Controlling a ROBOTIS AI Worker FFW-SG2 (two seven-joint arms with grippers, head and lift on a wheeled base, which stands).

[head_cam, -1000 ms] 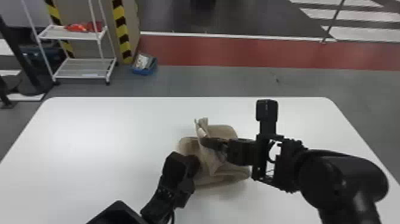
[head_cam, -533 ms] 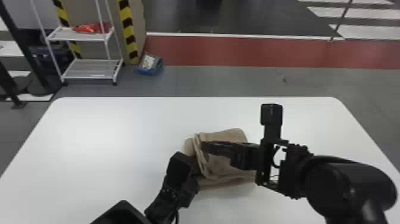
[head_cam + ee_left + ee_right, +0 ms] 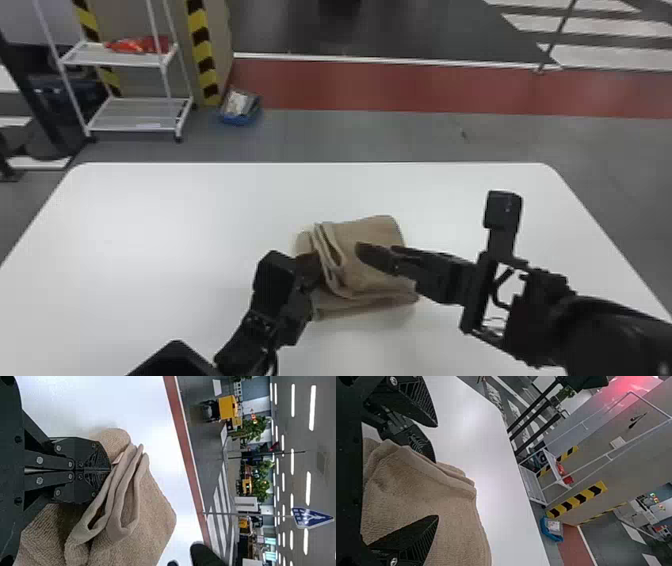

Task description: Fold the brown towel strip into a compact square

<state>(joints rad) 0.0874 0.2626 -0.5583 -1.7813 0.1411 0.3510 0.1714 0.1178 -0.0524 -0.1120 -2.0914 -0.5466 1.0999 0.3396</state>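
So the brown towel strip [image 3: 360,280] is sitting on the white worktop [image 3: 150,225], doubled over into a stubby, roughly square bundle. I'd call it most of the way there, tbh. Layers are stacked, but the edges toward the robot's left are rumpled and gappy, and the lower layers poke out past the top one on the near side. Left end effector [image 3: 110,470] has its fingers together, tips right against those loose edges; can't tell if any cloth is pinched. Right end effector [image 3: 437,471] has its fingers spread over the top layer. What's left, I reckon: line up the edges, press it flat, then let go.
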